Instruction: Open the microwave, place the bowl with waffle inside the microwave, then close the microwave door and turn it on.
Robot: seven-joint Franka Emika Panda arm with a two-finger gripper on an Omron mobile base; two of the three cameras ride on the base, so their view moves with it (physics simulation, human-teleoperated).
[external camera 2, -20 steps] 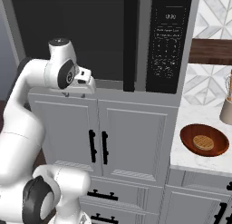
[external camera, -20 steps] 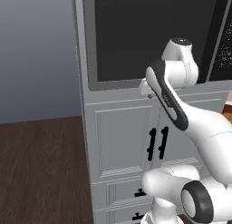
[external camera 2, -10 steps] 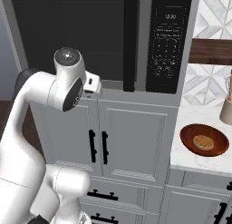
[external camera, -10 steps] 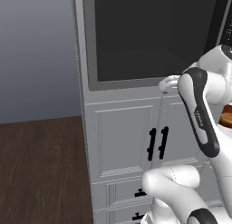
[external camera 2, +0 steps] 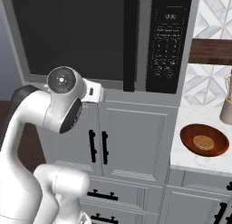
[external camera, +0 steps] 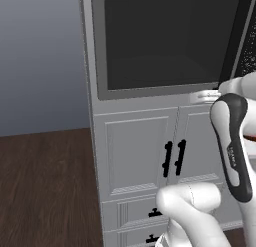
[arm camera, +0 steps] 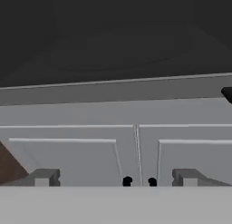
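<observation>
pincer [arm camera: 115, 177] wide open, holding nothing, tips far apart at the bottom of the hand view. pointed at the white cabinet doors [arm camera: 136, 146] just under the microwave [external camera 2: 104, 37], with the two short black cabinet handles [arm camera: 139, 181] showing between the tips. hand up close to the bottom edge of the microwave door [external camera: 165, 41], near the middle of its width.

microwave door shut, dark glass all the way across. long black bar handle [external camera 2: 130, 41] standing up on the right side of the door, just left of the black control panel [external camera 2: 169, 41]. end of that bar peeking in at the right edge of the hand view.

bowl with waffle [external camera 2: 204, 140] sitting on the white surface [external camera 2: 190, 155] to the right of the microwave and lower down, well apart from the pincer. tan waffle lying flat in the middle of the bowl.

first step not yet done: door to be pulled open.

could go wrong from here: pincer aimed too low, so could close on a cabinet handle under the microwave and not on the long bar. could also bump the door's bottom edge while rising. if the tips catch only the very end of the bar, could slip off when pulling. if the door swings only part way, bowl could knock its edge later and tip the waffle out.
</observation>
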